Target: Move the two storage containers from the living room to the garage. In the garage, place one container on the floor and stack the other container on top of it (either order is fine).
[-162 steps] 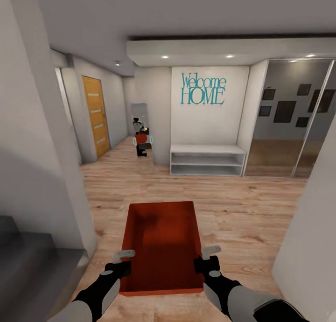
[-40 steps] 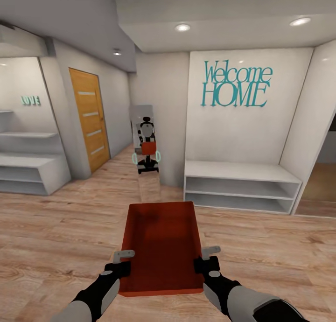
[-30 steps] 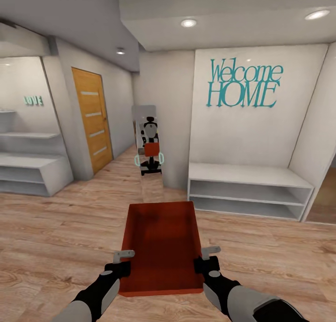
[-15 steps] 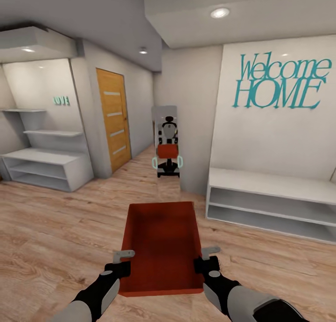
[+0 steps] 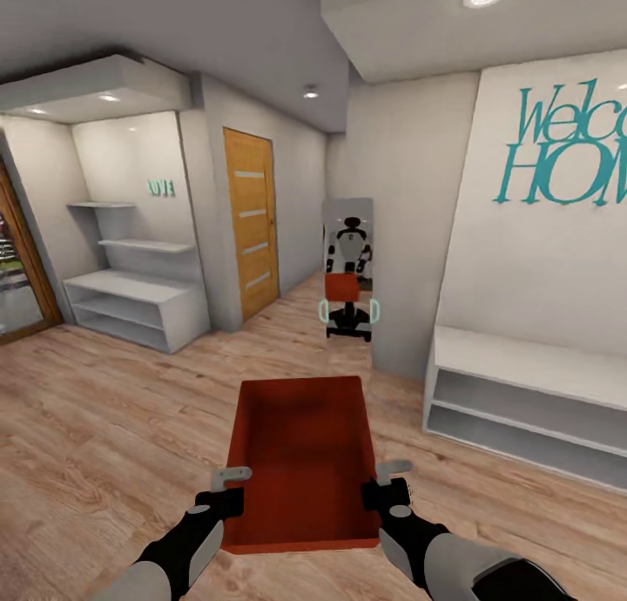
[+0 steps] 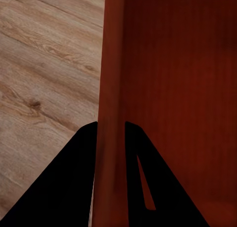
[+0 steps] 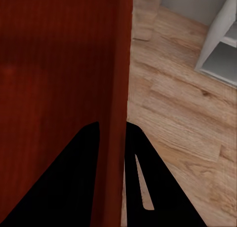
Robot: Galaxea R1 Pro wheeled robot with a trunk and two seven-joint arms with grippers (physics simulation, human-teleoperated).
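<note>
Held out in front, level above the wood plank floor (image 5: 104, 427): one orange-red storage container (image 5: 300, 453), topless and empty, carried between both arms. Left hand (image 5: 232, 489) clamped over the container's left wall, one finger inside and one outside, as seen along the left wrist view (image 6: 111, 153). Right hand (image 5: 383, 483) clamped the same way over the right wall (image 7: 116, 153). Grip unchanged against the earlier pictures; same hold, same spot in the head view.

Changed instead: the whole surroundings, sliding rightward across the head view, which points to the base turning left and rolling forward, not to any move of the room's things. Now swung into sight on the left: a white shelf unit (image 5: 135, 309) in a niche, plus a strip of a brown-framed door (image 5: 22, 261) at the far edge. Tan wooden door (image 5: 252, 222) and narrow mirror (image 5: 348, 270), reflecting the robot with its red load, now closer to centre. White bench shelf (image 5: 522, 392) pushed off toward the right.

Meaning for the task, as a judgement: still in transit through the entry hall, garage not reached, nothing yet set down or stacked, second container not yet brought.

Readable writing: teal wall lettering (image 5: 566, 148) cut off by the frame as "Welc" over "HO"; small teal "LOVE" (image 5: 160, 187) in the left niche. No brands or labels on the container.
</note>
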